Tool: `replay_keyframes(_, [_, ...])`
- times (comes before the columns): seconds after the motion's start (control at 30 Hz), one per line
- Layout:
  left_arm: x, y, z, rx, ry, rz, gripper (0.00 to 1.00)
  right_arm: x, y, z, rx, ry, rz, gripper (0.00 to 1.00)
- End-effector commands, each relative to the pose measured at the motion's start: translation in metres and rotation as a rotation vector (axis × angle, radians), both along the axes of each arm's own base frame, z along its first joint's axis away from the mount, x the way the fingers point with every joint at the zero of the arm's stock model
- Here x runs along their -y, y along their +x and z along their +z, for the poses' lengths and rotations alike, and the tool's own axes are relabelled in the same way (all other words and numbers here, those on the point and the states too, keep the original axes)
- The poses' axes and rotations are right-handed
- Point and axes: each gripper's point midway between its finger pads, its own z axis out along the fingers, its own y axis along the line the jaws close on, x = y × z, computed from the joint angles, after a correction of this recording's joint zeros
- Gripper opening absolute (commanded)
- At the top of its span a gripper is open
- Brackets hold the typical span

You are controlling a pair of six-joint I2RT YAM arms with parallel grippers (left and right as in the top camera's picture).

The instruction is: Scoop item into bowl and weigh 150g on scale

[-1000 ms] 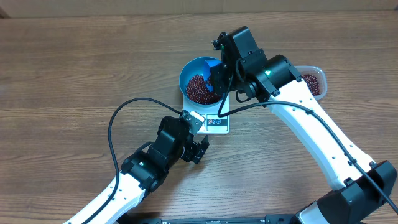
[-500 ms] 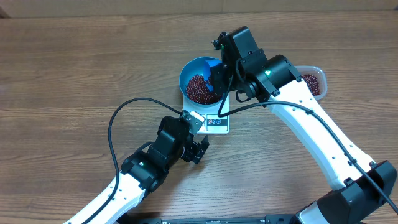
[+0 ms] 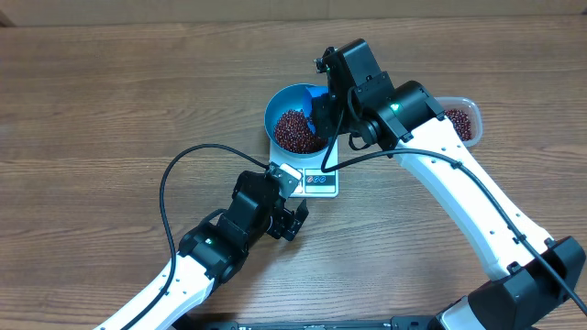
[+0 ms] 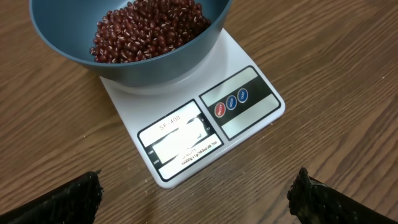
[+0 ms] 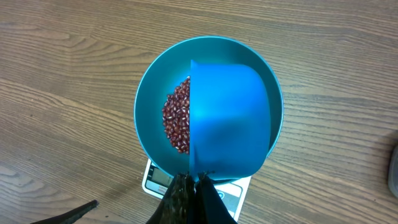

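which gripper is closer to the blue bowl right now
Right. The right gripper holds the scoop directly over the bowl; the left gripper hovers open beyond the display edge of the scale, apart from the bowl.

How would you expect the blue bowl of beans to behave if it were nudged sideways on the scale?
The bowl looks smooth and rests on the slick white scale, so it would probably slide easily. It overhangs the scale, so a push on the rim might tip it. The loose beans would likely shift toward one side.
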Motion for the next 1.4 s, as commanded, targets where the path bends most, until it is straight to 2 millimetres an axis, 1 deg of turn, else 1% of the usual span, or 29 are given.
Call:
replay_keyframes(0.0, [-0.0027,0.0,-0.003,-0.004,0.006,0.015,1.0,0.0055,0.0052,0.0238,0.061,0.014,-0.018,0.04])
replay_keyframes(0.13, [-0.0027,0.0,-0.003,-0.004,0.006,0.015,0.99,0.0051,0.006,0.0243,0.066,0.014,-0.016,0.04])
replay_keyframes(0.2, [-0.0027,0.0,-0.003,-0.004,0.006,0.015,1.0,0.0084,0.007,0.0237,0.07,-0.001,-0.028,0.04])
replay_keyframes(0.27, [-0.0027,0.0,-0.003,-0.004,0.006,0.015,1.0,0.0058,0.0055,0.0237,0.063,0.01,-0.017,0.04])
replay_keyframes(1.37, [-0.0026,0.0,-0.0029,-0.004,0.006,0.015,1.0,0.0066,0.0061,0.0234,0.065,0.005,-0.021,0.04])
